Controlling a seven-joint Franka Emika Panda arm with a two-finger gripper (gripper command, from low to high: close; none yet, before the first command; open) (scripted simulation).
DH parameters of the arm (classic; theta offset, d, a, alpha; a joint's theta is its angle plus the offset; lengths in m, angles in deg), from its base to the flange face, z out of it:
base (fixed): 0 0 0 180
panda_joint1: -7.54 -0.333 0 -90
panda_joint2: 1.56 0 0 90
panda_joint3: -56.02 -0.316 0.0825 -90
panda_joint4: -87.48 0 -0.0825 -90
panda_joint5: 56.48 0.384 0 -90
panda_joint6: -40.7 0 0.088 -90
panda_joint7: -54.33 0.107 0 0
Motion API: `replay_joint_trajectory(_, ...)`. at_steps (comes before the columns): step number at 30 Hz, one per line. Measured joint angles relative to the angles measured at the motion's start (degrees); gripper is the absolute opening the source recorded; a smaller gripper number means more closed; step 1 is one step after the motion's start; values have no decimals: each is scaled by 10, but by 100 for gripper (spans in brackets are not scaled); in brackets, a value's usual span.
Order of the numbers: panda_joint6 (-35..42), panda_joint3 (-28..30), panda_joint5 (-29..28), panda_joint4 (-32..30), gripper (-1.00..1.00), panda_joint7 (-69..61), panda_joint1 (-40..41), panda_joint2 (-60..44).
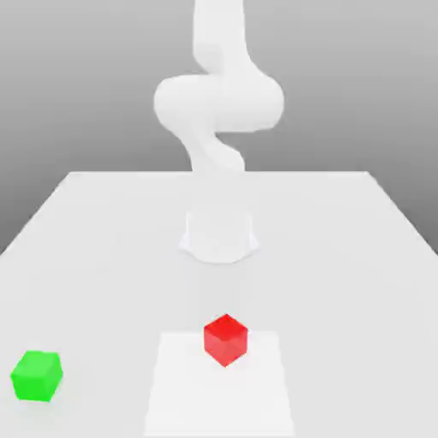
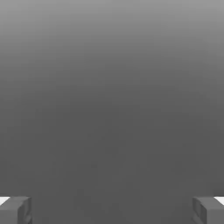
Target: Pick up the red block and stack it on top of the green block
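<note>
A plain white desk (image 1: 94, 248) filled the lower part of the exterior view, its far edge running straight across and its sides narrowing toward the back. A slightly brighter rectangular patch (image 1: 184, 402) lay on its near part. Behind the desk stood a bare grey backdrop (image 1: 77, 77), lighter toward the top. The light was soft and even, with no hard shadows.

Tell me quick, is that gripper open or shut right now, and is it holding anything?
Gripper: open, its fingers wide apart, holding nothing.
</note>
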Motion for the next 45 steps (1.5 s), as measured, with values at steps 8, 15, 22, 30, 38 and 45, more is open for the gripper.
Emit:
replay_joint_trajectory(8,-108,44,-13,-130,0,-143,-47,-148)
replay_joint_trajectory(15,-211,78,-19,-251,0,-284,-84,-292)
replay_joint_trajectory(22,-351,57,42,-290,0,-398,-83,-474)
replay_joint_trajectory(30,-398,23,70,-283,-100,-418,-56,-530)
replay_joint_trajectory(38,-304,47,5,-299,-100,-372,-61,-419)
replay_joint_trajectory(45,-213,96,14,-205,-100,-234,43,-426)
